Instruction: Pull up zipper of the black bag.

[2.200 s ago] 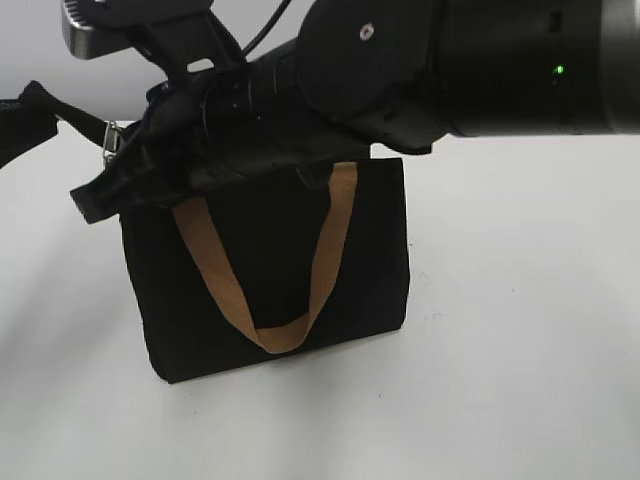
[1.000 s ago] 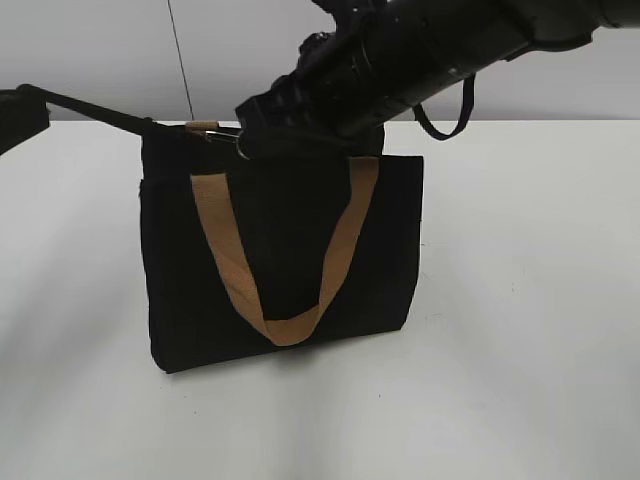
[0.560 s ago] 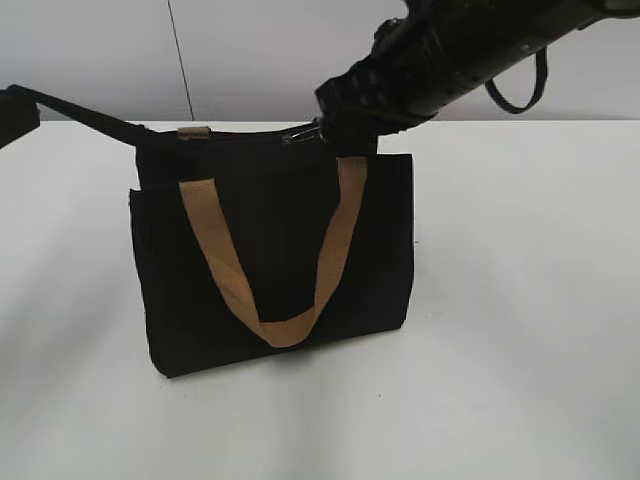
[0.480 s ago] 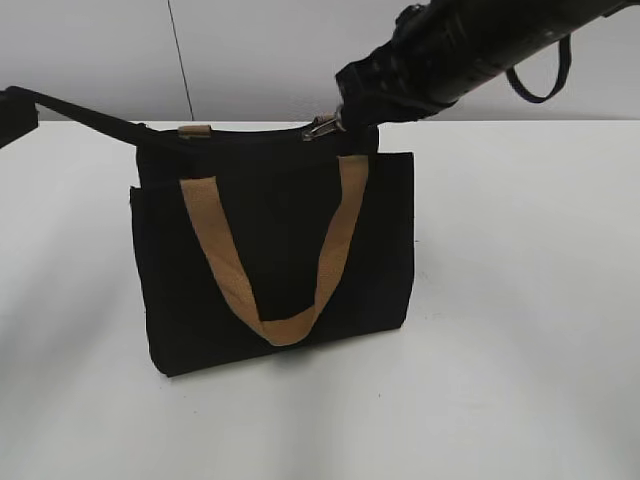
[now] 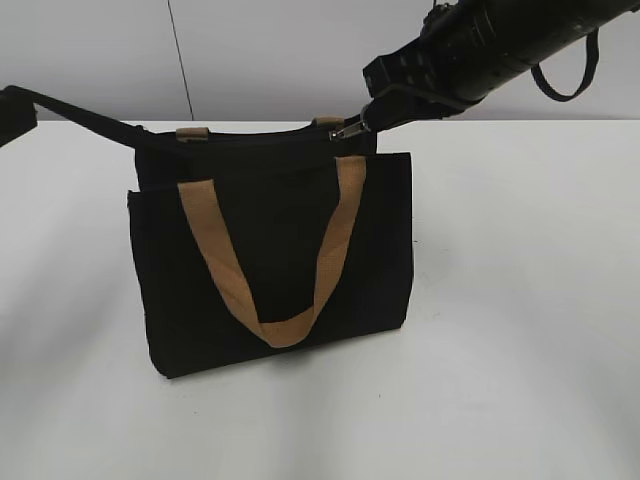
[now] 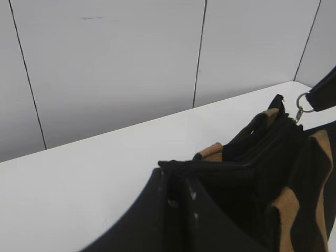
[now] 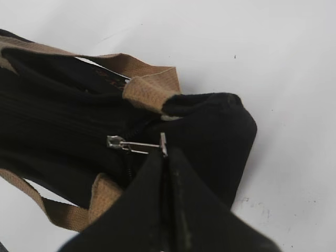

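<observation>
The right gripper (image 5: 378, 108) has swept the zipper (image 5: 350, 130) along the top edge of the black bag (image 5: 270, 260), from the far-left corner a couple of seconds back to just short of the right-hand corner now. By the look of it, the run is nearly done, with only a short stretch left ahead of the gripper. Its fingers are pressed together on the silver pull tab, which trails out taut behind the fingertips in the right wrist view. The left gripper (image 6: 176, 199) is clamped on the bag's opposite end, directly beneath its own camera, holding the fabric against the pull. The count: one bag, one zipper pull, two tan handles (image 5: 275, 270), two grippers at work.
</observation>
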